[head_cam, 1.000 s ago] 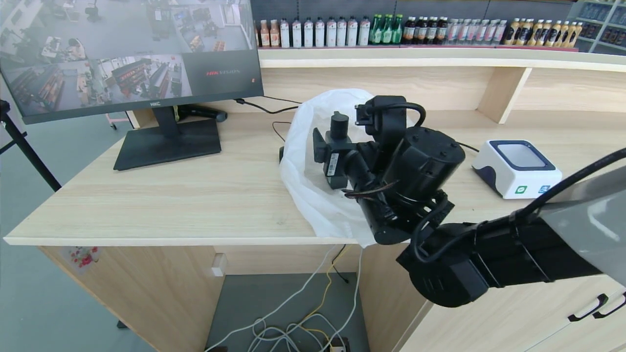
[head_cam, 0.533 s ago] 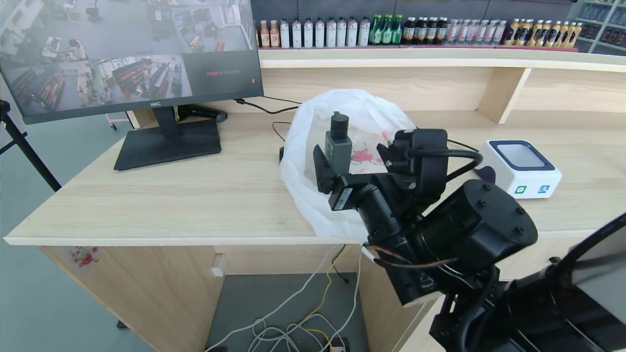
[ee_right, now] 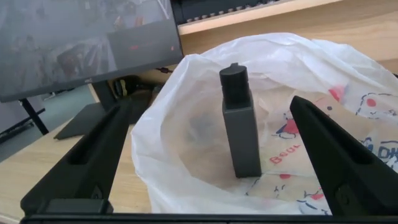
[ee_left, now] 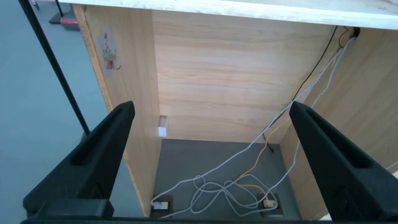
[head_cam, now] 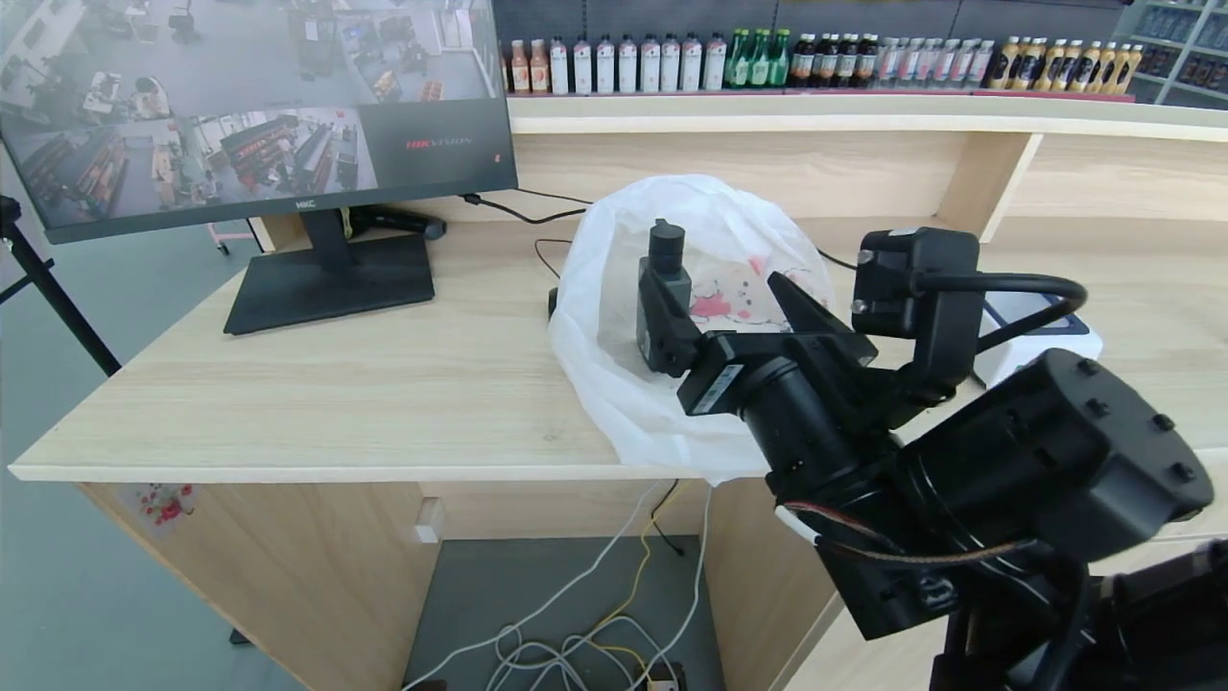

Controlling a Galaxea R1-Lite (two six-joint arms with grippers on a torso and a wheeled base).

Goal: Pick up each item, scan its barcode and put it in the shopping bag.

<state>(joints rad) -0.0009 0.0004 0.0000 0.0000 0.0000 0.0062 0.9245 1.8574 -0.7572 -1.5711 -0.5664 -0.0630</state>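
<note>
Inside shopping bag (head_cam: 595, 369) — grey bottle (head_cam: 666, 280) stands upright w/ cap up.

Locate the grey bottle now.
Head view: the grey bottle stands upright inside the white shopping bag at the counter's middle, just beyond the right gripper's open fingers.

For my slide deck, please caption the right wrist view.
Open right gripper facing a dark grey bottle standing upright in the white shopping bag.

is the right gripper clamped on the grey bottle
No, the right gripper is wide open and the grey bottle stands free in the shopping bag.
</note>
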